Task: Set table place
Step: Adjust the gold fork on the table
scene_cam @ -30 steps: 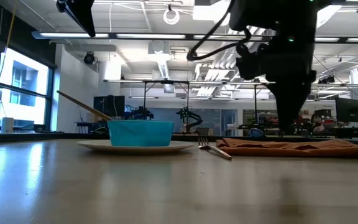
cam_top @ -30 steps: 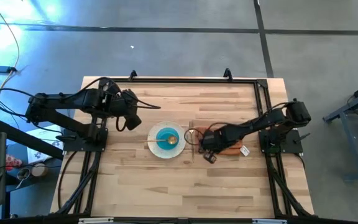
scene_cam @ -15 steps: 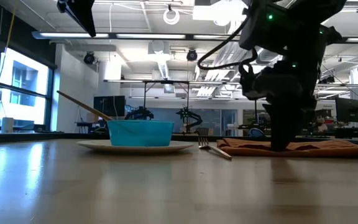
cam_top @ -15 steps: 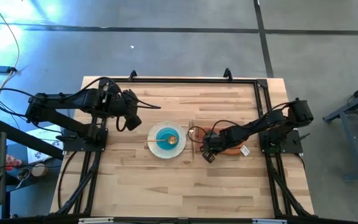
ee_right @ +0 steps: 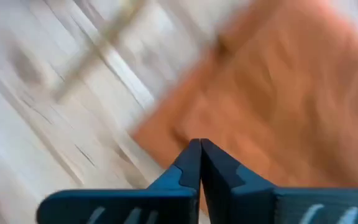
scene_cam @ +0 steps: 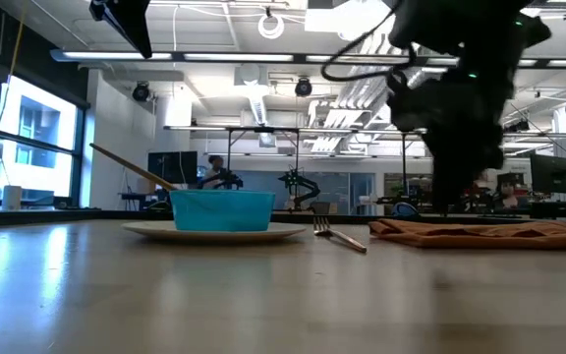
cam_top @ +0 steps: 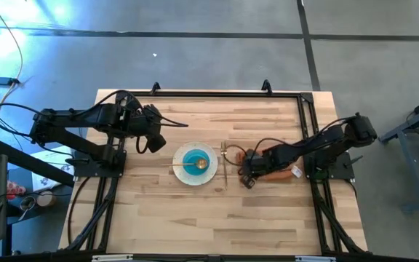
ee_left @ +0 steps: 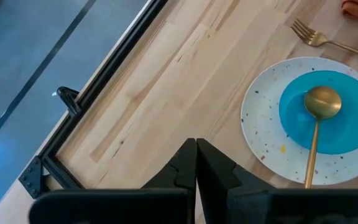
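A small blue bowl (scene_cam: 222, 209) sits on a round white plate (scene_cam: 214, 232) on the light wooden tabletop (scene_cam: 263, 295), with a thin gold handle (scene_cam: 131, 165), probably the spoon's, slanting up out of the bowl to the left. Just right of the plate a gold fork (scene_cam: 338, 234) lies flat, tines toward the room behind. Right of the fork a rust-orange napkin (scene_cam: 480, 232) lies crumpled and low. A dark robot arm (scene_cam: 460, 108) comes down over the napkin; its fingertips are hard to make out against it.

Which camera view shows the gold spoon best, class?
The left wrist view: the spoon lies fully visible in the blue bowl. The high view shows it tiny; the low view shows only its handle above the bowl; the right wrist view misses it.
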You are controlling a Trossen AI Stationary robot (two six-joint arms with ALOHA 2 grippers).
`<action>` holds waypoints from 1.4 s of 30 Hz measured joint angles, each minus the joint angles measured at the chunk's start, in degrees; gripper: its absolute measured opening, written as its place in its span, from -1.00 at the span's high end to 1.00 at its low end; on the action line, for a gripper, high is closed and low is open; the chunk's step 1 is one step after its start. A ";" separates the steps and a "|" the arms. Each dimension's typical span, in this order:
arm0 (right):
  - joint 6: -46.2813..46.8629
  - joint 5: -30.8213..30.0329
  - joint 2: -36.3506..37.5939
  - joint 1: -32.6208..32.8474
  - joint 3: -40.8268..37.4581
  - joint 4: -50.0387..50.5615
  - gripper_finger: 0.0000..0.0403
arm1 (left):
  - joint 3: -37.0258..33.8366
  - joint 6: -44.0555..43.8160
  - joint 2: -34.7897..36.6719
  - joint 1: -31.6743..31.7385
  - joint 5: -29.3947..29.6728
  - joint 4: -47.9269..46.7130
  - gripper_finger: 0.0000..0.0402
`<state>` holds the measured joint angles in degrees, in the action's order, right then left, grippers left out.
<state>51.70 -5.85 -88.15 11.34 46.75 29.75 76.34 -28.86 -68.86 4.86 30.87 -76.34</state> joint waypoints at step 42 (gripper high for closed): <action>-25.10 -1.61 -16.49 -16.26 14.26 -6.19 1.00 | 0.00 1.59 -0.02 -0.02 -1.91 -0.52 1.00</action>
<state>26.59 -7.46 -104.64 -4.92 61.01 23.56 76.34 -27.27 -68.88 4.84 28.97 -76.86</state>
